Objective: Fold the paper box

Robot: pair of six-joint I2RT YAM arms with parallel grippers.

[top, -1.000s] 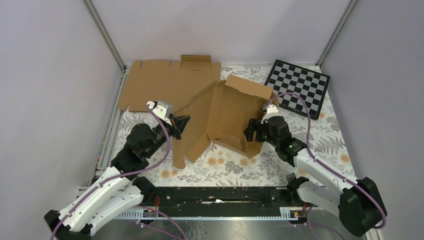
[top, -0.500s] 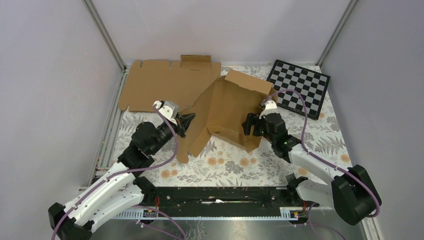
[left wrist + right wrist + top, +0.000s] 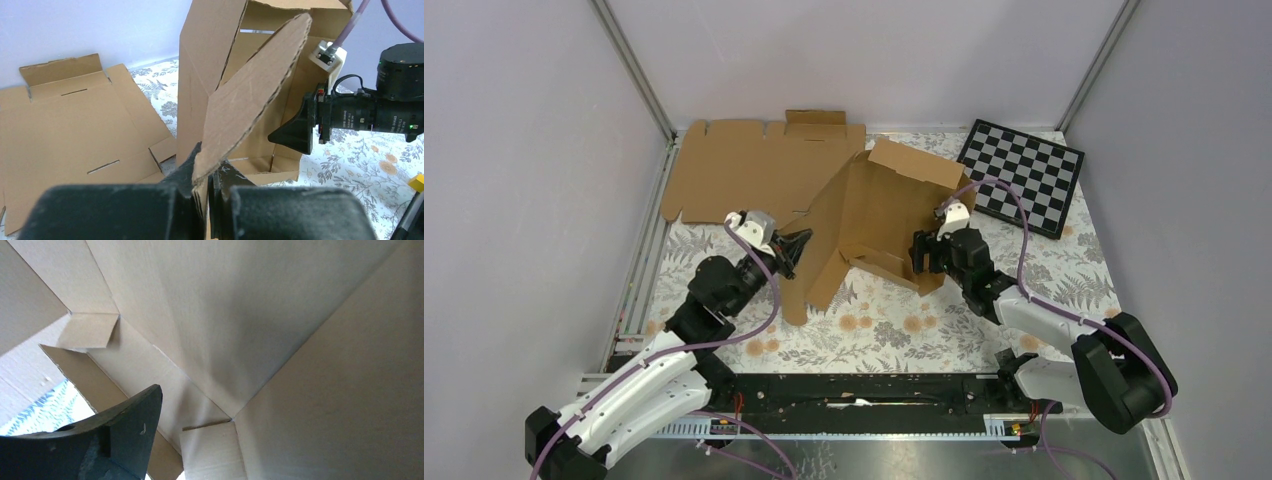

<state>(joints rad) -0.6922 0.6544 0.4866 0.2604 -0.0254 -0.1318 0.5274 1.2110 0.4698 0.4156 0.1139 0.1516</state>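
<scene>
paper box [image 3: 879, 205]: middle of the table, half built. It looks tipped up with its open side facing the left arm.
left gripper [image 3: 795, 243]: clamped tight on the box's long left flap [image 3: 250, 100]. My guess is it's there to swing that flap round and stop the whole thing sliding.
right gripper [image 3: 921, 256]: jaws spread wide, nothing pinched. One finger [image 3: 125, 425] is poked inside the near right corner, probably bracing the wall from within.
spare sheet [image 3: 759, 165]: flat at far left, not part of this.
checkerboard [image 3: 1022, 175]: far right, out of the way.
</scene>
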